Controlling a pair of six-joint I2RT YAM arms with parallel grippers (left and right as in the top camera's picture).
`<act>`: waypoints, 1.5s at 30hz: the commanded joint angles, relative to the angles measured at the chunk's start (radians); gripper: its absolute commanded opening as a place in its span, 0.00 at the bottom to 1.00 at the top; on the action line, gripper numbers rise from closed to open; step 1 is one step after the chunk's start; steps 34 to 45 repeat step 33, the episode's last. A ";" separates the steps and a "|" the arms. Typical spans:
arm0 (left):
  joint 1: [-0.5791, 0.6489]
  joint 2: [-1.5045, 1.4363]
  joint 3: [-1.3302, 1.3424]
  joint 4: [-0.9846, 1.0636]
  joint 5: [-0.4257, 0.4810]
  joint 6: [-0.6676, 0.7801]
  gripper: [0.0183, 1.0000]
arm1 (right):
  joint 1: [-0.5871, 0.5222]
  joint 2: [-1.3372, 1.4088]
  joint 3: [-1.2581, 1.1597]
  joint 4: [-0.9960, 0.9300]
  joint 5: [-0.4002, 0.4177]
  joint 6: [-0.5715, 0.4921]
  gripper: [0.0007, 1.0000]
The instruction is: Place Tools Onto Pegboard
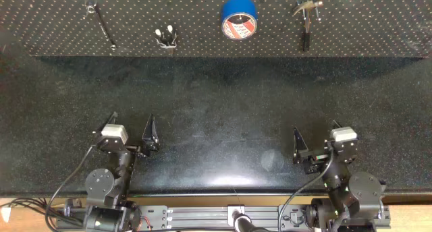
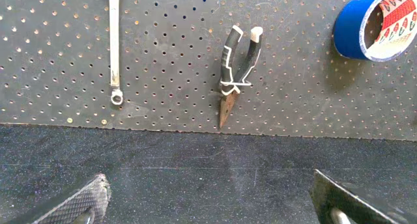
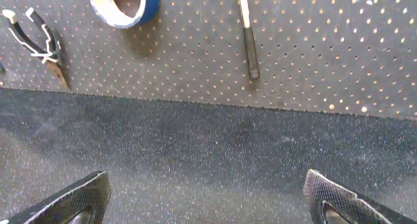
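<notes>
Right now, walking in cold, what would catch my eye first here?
The blue tape hangs bright on the pegboard along the far edge, between the pliers and the hammer, with a wrench farthest left. Nearer, the left gripper and the right gripper sit open and empty over the black table.
</notes>
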 commanded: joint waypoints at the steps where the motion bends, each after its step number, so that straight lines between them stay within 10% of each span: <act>1: -0.002 -0.010 -0.003 -0.005 -0.008 0.009 1.00 | -0.007 -0.028 -0.076 0.010 -0.009 0.004 0.98; 5: -0.002 -0.010 -0.003 -0.005 -0.008 0.009 1.00 | -0.010 -0.027 -0.325 0.557 -0.009 0.004 0.98; 45: -0.002 -0.010 -0.003 -0.005 -0.008 0.009 1.00 | -0.010 -0.027 -0.328 0.518 -0.009 0.004 0.98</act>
